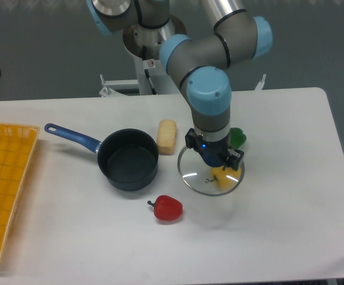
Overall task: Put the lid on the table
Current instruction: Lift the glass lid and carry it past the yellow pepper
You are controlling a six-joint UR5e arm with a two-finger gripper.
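1. Six things lie on the table, and I name them from left to right, each by its place relative to the saucepan.
2. Far to the left of the saucepan, at the table edge, is a yellow mesh tray.
3. The saucepan itself is dark, open and without a cover, and its blue handle points to the upper left.
4. Just to the right of the saucepan, behind it, lies a pale yellow block; to the lower right of the saucepan is a red pepper.
5. Farther right of the saucepan, well apart from it, the lid hangs under the end effector. The end effector is closed on the lid's centre knob. A yellow pepper shows through the glass, and a green pepper is partly hidden behind the arm.
6. I judge that the step in hand is carrying the lid to a free place; it does not seem to rest on the table yet.
7. The next move calls for clearing the yellow pepper, then lowering the lid flat on the table and opening the fingers.
8. No brand or writing can be read; a small sticker on the robot base is too small to tell.
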